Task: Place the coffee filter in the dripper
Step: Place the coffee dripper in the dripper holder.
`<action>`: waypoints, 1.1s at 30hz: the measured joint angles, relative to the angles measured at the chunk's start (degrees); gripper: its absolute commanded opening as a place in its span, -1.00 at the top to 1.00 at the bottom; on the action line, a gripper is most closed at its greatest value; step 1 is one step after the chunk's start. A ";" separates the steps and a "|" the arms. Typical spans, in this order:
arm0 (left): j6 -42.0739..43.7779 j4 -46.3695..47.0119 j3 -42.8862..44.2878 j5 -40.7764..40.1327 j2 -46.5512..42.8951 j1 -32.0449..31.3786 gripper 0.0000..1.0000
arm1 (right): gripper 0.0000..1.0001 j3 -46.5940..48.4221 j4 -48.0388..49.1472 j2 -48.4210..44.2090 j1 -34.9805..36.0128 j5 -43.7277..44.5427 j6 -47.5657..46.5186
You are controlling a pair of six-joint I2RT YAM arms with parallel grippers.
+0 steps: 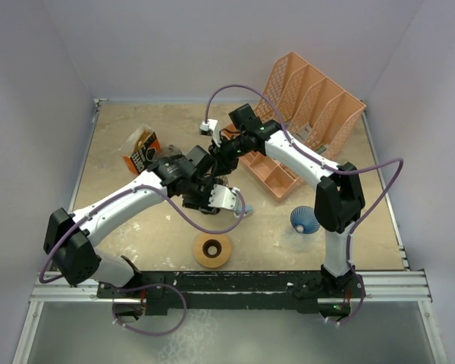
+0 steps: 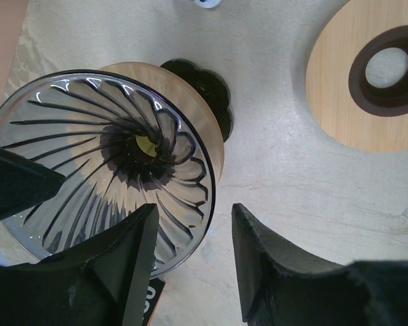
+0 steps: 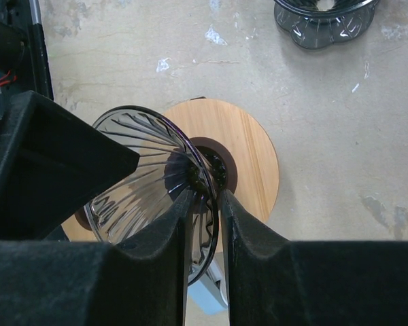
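The dripper (image 2: 88, 136) is a clear ribbed glass cone with a wooden collar (image 2: 197, 109) and a dark base. It is tipped over, mouth toward the left wrist camera. My right gripper (image 3: 207, 195) is part open at the dripper (image 3: 136, 170), one finger inside the rim and one outside. My left gripper (image 2: 194, 210) is open, its jaws astride the near rim with a gap on the outer side. In the top view both grippers meet at mid-table, left (image 1: 205, 199) and right (image 1: 221, 163), hiding the dripper. No coffee filter shows in any view.
A loose wooden ring (image 1: 212, 250) lies near the front edge, also seen as the ring (image 2: 381, 75) in the left wrist view. A blue-tinted ribbed cone (image 1: 305, 220) stands to the right. A pink file organizer (image 1: 311, 106) fills the back right. An orange packet (image 1: 142, 148) sits back left.
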 measured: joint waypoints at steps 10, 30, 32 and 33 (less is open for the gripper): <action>-1.64 4.87 -3.34 -0.70 -0.04 0.52 0.34 | 0.52 0.00 -0.24 0.00 -0.04 -0.11 -1.22; -6.80 9.16 -5.09 7.65 -1.68 5.51 0.43 | 0.72 0.02 0.81 0.79 -0.48 -0.11 -1.86; -7.34 9.35 -5.09 8.68 -1.68 5.97 0.43 | 0.72 0.02 0.96 0.79 -0.48 -0.04 -1.86; -7.61 9.46 -5.09 9.16 -1.68 6.08 0.43 | 0.72 0.02 1.01 0.79 -0.48 0.02 -1.88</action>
